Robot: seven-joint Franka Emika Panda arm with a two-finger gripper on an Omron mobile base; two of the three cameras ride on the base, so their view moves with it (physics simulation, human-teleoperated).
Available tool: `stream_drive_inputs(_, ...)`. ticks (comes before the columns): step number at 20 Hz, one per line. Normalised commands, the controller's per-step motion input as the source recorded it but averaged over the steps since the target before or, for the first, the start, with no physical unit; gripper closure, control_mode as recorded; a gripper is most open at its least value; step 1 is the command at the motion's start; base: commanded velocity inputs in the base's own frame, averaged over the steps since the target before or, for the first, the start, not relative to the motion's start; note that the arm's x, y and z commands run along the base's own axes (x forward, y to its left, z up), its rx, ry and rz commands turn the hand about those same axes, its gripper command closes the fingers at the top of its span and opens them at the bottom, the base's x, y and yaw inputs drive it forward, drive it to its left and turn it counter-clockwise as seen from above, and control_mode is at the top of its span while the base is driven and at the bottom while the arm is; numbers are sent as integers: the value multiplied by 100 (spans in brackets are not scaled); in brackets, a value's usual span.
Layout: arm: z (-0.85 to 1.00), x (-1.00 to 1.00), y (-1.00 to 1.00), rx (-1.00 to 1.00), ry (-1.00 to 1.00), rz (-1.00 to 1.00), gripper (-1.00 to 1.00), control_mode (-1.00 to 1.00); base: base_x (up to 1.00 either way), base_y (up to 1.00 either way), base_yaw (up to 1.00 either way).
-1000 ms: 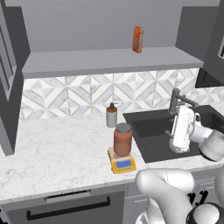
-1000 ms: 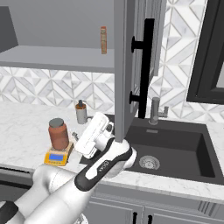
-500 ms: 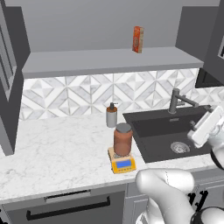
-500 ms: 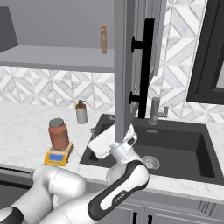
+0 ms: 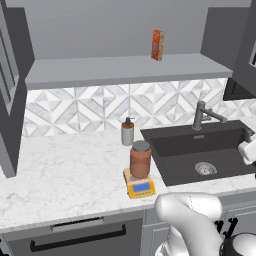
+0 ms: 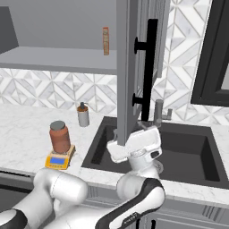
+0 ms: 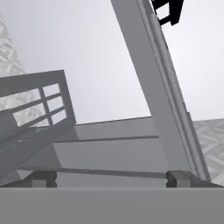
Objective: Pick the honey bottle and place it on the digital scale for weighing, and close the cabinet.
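White marble counter (image 5: 65,175) runs along a backsplash (image 5: 90,107) of grey-white geometric tiles, with a black sink (image 5: 200,150) set in at right and a grey faucet (image 5: 202,115) at its far edge. Grey open shelf (image 5: 125,67) above the backsplash against a plain grey wall, small orange-red box (image 5: 157,45) standing on it, pump dispenser (image 5: 128,132) on the counter near the sink's far-left corner. Drawer (image 5: 75,237) with black horizontal handle under the counter at near left, dark-framed window (image 6: 214,53) far right.
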Motion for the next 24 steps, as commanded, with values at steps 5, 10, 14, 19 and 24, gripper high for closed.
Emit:
stream_drive_inputs(5, 13, -28, -78, 10, 11, -3, -100, -100, 0, 0, 0)
stream_drive_inputs(10, -1, 0, -82, 5, 23, -1, -100, -100, 0, 0, 0)
stream_drive_inputs(14, 27, -1, -83, 10, 12, 0, -100, -100, 0, 0, 0)
stream_drive_inputs(19, 44, 0, -29, 3, 9, 0, -100, -100, 0, 0, 0)
stream_drive_inputs(24, 58, 2, 11, -5, -3, 0, -100, -100, 0, 0, 0)
